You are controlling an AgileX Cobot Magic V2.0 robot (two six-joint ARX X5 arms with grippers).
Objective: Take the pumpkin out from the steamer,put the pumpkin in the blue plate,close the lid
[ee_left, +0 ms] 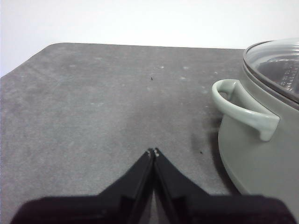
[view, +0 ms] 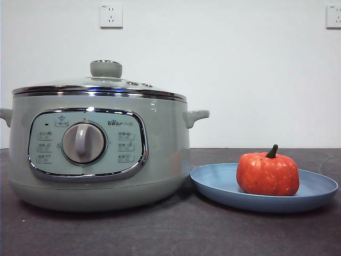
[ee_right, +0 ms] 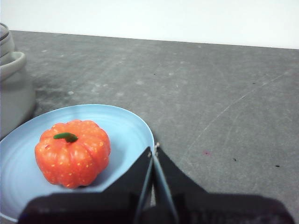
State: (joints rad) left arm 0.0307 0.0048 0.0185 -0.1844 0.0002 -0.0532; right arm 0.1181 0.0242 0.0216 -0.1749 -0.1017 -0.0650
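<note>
Dark bench (view: 106, 234): I see pumpkin (view: 268, 173) on blue plate (view: 213, 184), lid (view: 99, 88) seated on steamer (view: 160, 154); left pincer (ee_left: 153, 151) and right pincer (ee_right: 153, 148) both pressed together, empty, nothing left to reach.

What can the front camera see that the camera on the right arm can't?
Only the front view shows the steamer's dial, the lid sitting shut on the pot with its green knob, and two wall sockets.

Only the right wrist view shows the right gripper, closed and empty, beside the plate.

Both show the pumpkin upright on the blue plate, the steamer next to that plate, and the dark table.
</note>
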